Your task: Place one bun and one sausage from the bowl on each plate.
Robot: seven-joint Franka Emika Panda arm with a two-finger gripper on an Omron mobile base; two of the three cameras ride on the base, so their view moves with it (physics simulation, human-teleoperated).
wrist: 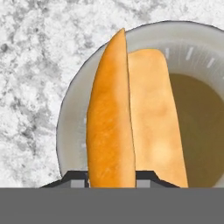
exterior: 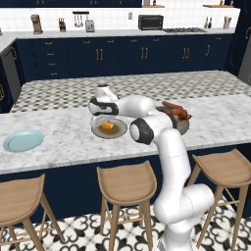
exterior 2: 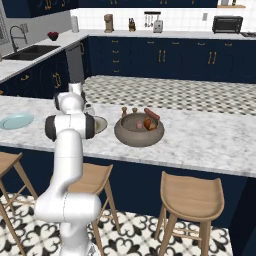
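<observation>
Bowl (exterior 2: 139, 131), stone-grey, mid island counter (exterior 2: 200, 142), sausages inside. Tan plate (exterior: 119, 131) just beside it on the left, positioned to receive. Pale blue plate (exterior: 23, 140) well apart, near the counter's left end. Bun (wrist: 131, 122), split, above the tan plate. Gripper (wrist: 111, 177): closed narrowly on the bun's end.

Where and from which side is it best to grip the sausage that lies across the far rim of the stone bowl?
Probably at mid-length of the sausage, from above, fingers across its thin width: it is long, narrow and rests high on the bowl rim. The end effector is now shut on the bun.
</observation>
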